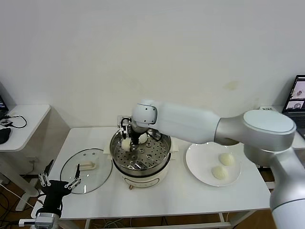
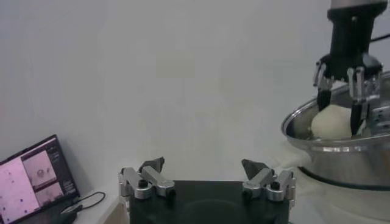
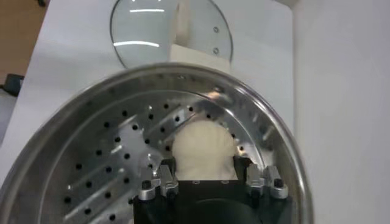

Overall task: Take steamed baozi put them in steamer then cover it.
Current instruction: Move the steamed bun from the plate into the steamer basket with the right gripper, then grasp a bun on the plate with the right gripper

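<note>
The steamer [image 1: 162, 160] stands mid-table, its perforated tray showing in the right wrist view [image 3: 103, 152]. My right gripper [image 1: 127, 139] reaches into its far left part and is shut on a baozi [image 3: 203, 149], held just above the tray; the left wrist view shows this bun [image 2: 332, 122] at rim height. A second baozi [image 1: 143, 138] lies in the steamer beside it. Two more baozi [image 1: 226, 159] [image 1: 219, 172] lie on the white plate [image 1: 198, 167]. The glass cover [image 1: 86, 171] lies flat on the table left of the steamer. My left gripper [image 1: 59, 182] is open and empty, raised by the table's front left corner.
A side table [image 1: 24, 119] with cables stands at the far left. A laptop screen [image 1: 298, 98] shows at the far right edge. Another screen [image 2: 33, 179] shows in the left wrist view. The wall is close behind the table.
</note>
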You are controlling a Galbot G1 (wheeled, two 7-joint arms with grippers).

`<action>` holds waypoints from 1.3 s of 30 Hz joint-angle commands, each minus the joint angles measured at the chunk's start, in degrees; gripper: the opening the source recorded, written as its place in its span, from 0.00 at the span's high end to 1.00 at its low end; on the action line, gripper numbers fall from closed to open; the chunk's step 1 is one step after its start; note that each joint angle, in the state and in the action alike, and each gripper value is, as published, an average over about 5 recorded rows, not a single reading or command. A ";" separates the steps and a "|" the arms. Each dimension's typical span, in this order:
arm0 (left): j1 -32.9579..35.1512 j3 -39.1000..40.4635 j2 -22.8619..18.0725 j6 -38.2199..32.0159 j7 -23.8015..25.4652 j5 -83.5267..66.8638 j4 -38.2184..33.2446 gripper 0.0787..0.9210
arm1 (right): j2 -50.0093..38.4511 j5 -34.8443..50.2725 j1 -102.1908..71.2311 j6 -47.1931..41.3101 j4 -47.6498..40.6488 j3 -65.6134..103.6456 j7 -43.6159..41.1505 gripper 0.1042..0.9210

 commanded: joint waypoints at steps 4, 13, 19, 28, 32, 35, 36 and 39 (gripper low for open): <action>0.14 -0.07 -0.09 -0.15 -0.09 0.00 0.05 0.12 | 3.60 -0.65 -1.92 -1.77 -2.04 -0.22 0.61 0.39; 0.34 -0.22 0.03 -0.18 -0.10 -0.04 -0.01 0.12 | -2.46 -2.28 2.69 0.34 1.95 -0.13 -4.72 0.16; -0.01 0.04 0.24 -0.06 -0.02 -0.06 -0.15 0.12 | -11.56 -5.10 9.53 5.11 8.01 -0.89 -11.45 0.12; -0.34 1.05 0.41 0.26 0.12 0.02 -0.42 0.12 | -31.88 -12.02 14.20 13.36 18.46 -2.06 -17.91 0.12; -0.20 1.30 0.59 0.32 0.15 0.12 -0.37 0.12 | -40.47 -16.00 13.03 16.07 21.86 -1.43 -19.48 0.12; -0.03 1.33 0.65 0.32 0.15 0.16 -0.34 0.12 | -46.76 -19.83 10.96 18.09 23.61 -1.33 -20.33 0.12; 0.05 1.34 0.65 0.32 0.15 0.19 -0.34 0.12 | -48.73 -21.22 9.96 18.73 24.03 -1.30 -20.50 0.12; 0.29 1.43 0.59 0.32 0.14 0.31 -0.40 0.12 | -53.26 -24.80 6.08 20.19 24.94 -0.56 -20.65 0.12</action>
